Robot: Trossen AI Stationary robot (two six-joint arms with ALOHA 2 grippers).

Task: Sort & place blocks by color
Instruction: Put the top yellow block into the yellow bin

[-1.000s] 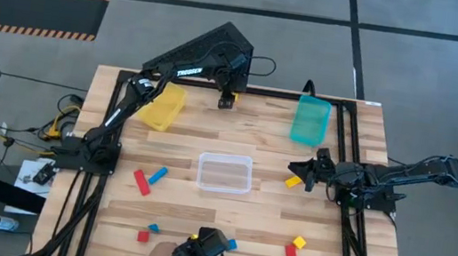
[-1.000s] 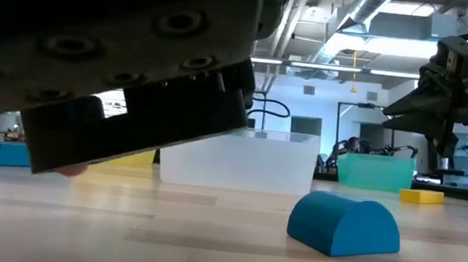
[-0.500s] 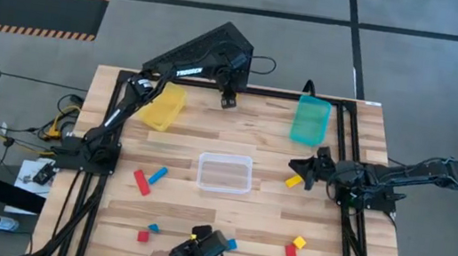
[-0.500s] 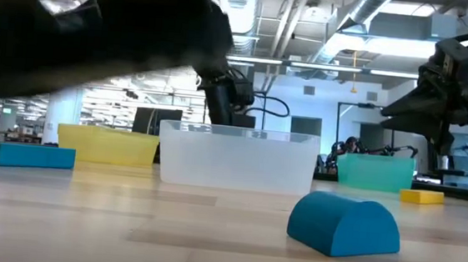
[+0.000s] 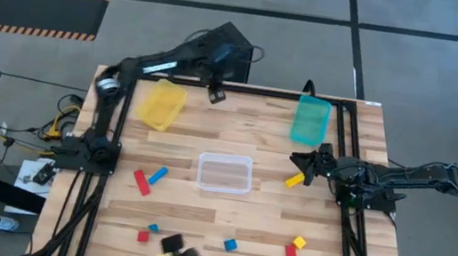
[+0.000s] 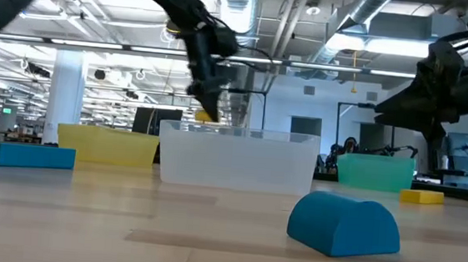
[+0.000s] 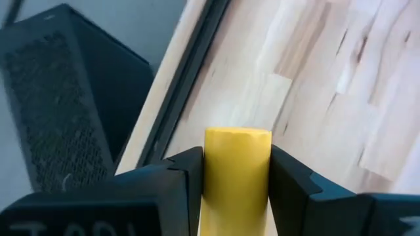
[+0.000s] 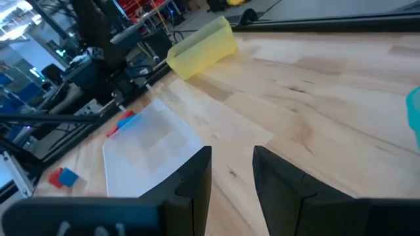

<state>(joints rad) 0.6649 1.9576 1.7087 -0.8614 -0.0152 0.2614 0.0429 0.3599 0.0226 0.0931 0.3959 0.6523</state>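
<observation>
My left gripper (image 5: 215,95) hangs over the table's far edge, between the yellow bin (image 5: 162,104) and the teal bin (image 5: 310,121), shut on a yellow block (image 7: 237,164). My right gripper (image 5: 303,166) is open and hovers low at the right side, just beyond a yellow bar (image 5: 295,181) lying flat. Other blocks lie flat on the table: a red bar (image 5: 142,181) and a blue bar (image 5: 158,174) at the left, and small blue (image 5: 230,245), red (image 5: 290,255) and yellow (image 5: 299,242) pieces near the near edge. My left gripper pinches the yellow block between its two fingers (image 7: 187,172), one on each side face (image 7: 213,167). In the low view the fingers point down from above, and the block (image 6: 206,115) hangs below them, lifted clear of the table.
A clear bin (image 5: 224,172) stands mid-table. A blue half-round block (image 6: 344,225) lies close to the low camera. A dark object with a yellow patch (image 5: 174,253) shows at the near edge. A black box (image 5: 227,43) stands beyond the far edge.
My left arm's elbow has swung toward the table's left and its gripper, now holding the yellow block, has shifted a little left and toward the far edge. The dark object at the near edge has drawn back, uncovering the low view.
</observation>
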